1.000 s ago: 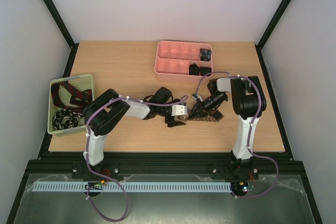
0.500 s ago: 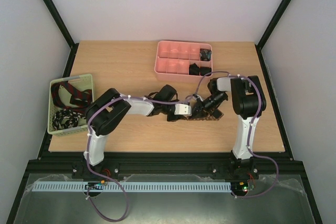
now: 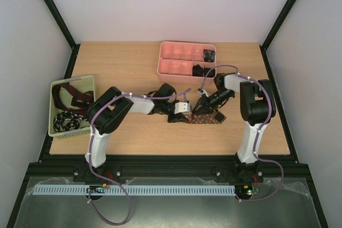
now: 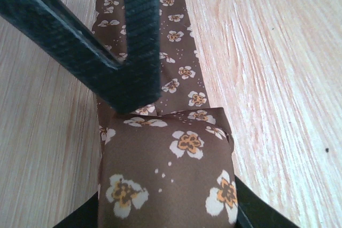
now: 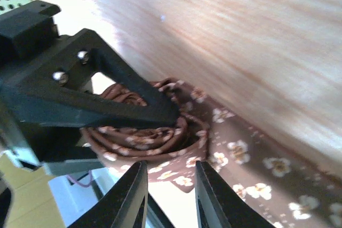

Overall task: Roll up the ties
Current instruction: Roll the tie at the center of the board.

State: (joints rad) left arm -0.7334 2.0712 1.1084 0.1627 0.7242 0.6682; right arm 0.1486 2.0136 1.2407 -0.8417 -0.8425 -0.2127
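A brown tie (image 3: 209, 117) with pale flowers lies flat on the table in front of the right arm, one end rolled into a coil (image 5: 144, 134). My left gripper (image 4: 168, 209) is shut on that coil (image 4: 165, 174), a jaw on either side of it. My right gripper (image 5: 170, 188) stands open just short of the coil, nothing between its fingers (image 5: 133, 196). From above, the left gripper (image 3: 186, 115) and the right gripper (image 3: 204, 105) meet over the tie. One right finger (image 4: 136, 36) hangs over the flat length.
A pink compartmented tray (image 3: 173, 67) at the back holds small black coils (image 3: 208, 55). At the left edge, a pale green basket (image 3: 72, 80) holds a red-striped tie (image 3: 75, 95) and a black-and-white tie (image 3: 67, 120).
My left gripper moved right and closed on the rolled end of the brown tie. My right gripper opened, let go of the roll and drew back a little.
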